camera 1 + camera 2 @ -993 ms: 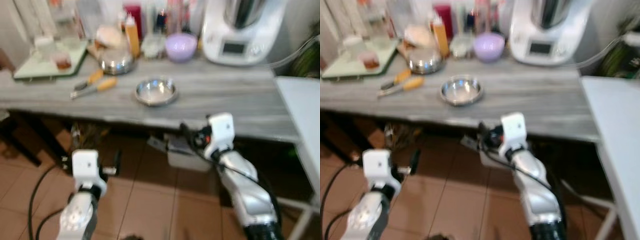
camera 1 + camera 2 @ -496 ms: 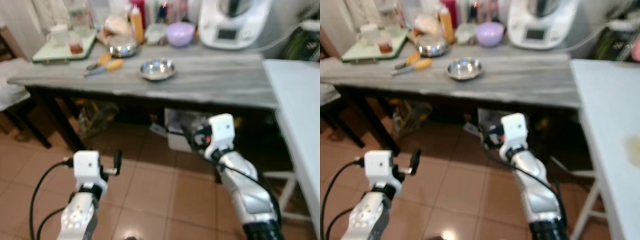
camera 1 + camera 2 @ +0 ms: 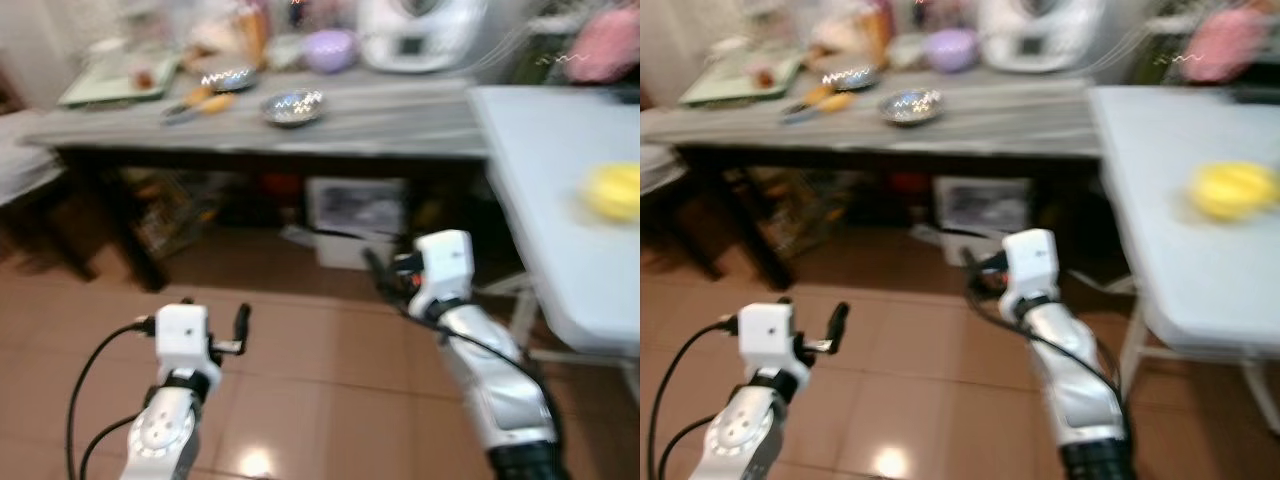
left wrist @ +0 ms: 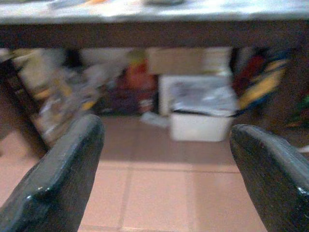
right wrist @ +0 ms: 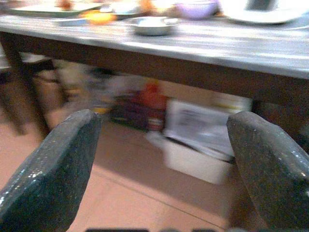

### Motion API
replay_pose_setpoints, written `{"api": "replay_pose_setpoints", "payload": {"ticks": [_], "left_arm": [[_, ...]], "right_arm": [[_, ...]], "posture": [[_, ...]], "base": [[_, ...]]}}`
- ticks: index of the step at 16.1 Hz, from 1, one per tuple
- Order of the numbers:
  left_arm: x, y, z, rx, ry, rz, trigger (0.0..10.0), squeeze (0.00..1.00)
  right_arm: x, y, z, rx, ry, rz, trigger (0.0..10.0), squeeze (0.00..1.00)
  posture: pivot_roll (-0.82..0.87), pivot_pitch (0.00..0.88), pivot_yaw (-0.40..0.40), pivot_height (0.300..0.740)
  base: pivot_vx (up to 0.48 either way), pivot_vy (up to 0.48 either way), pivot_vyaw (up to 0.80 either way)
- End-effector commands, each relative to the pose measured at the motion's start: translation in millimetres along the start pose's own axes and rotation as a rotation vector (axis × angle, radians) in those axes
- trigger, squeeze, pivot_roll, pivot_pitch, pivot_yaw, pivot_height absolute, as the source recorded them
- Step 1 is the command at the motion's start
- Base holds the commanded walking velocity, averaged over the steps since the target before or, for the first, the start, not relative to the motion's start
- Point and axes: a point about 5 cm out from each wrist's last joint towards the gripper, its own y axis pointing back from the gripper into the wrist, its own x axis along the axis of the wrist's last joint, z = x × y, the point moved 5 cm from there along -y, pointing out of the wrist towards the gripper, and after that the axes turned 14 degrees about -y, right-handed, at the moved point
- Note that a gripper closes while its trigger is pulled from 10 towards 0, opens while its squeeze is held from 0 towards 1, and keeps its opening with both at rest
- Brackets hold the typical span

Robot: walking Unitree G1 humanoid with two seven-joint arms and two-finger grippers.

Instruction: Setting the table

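The left end effector [image 3: 215, 322] hangs low over the tiled floor [image 3: 300, 350], its fingers [image 4: 63, 179] spread wide apart with nothing between them. Beyond it, the long grey surface [image 3: 380, 110] carries the task's likely things: a green tray [image 3: 110, 80] at its left end, then orange-handled utensils [image 3: 200, 102], a steel bowl [image 3: 293, 104] near the front edge, a purple bowl [image 3: 330, 48] and a white kitchen machine [image 3: 415, 35] at the back. The pictures are blurred, so finer detail on that surface cannot be told.

The right end effector [image 3: 385, 275] is held higher, in front of the surface's dark underside, and its fingers [image 5: 53, 169] also stand apart and empty. Farther right, a pale white surface [image 3: 550, 190] bears a yellow object [image 3: 612, 190].

Neither arm carries anything, so the step in hand looks like walking between the two surfaces, before a pickup. The next move probably calls for backing away from the grey surface and moving right, toward the white one.
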Motion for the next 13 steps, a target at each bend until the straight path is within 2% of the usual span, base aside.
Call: {"api": "replay_pose_setpoints", "payload": {"ticks": [1,3,9,13], "left_arm": [[-4.4,3.4,-7.9,0.013,-0.017,-0.014,10.0,0.0],[2.1,3.4,-9.5,0.008,0.001,0.026,10.0,0.0],[6.7,3.0,-3.1,-0.024,0.003,0.048,10.0,0.0],[7.4,3.9,-1.4,-0.036,0.012,0.054,10.0,0.0]], "right_arm": [[1.4,-2.3,-13.3,0.036,-0.012,0.01,10.0,0.0],[0.8,-2.0,-12.8,0.033,-0.008,0.01,10.0,0.0],[0.7,-2.3,-13.0,0.033,-0.005,0.011,10.0,0.0],[0.1,-2.0,-13.0,0.033,-0.001,0.01,10.0,0.0]], "posture": [[-0.1,0.083,0.037,0.74],[-0.11,0.086,0.039,0.74],[-0.11,0.085,0.041,0.74],[-0.1,0.087,0.041,0.74]], "base": [[0.0,0.0,0.0],[0.0,0.0,0.0],[0.0,0.0,0.0],[0.0,-0.353,0.0]]}}
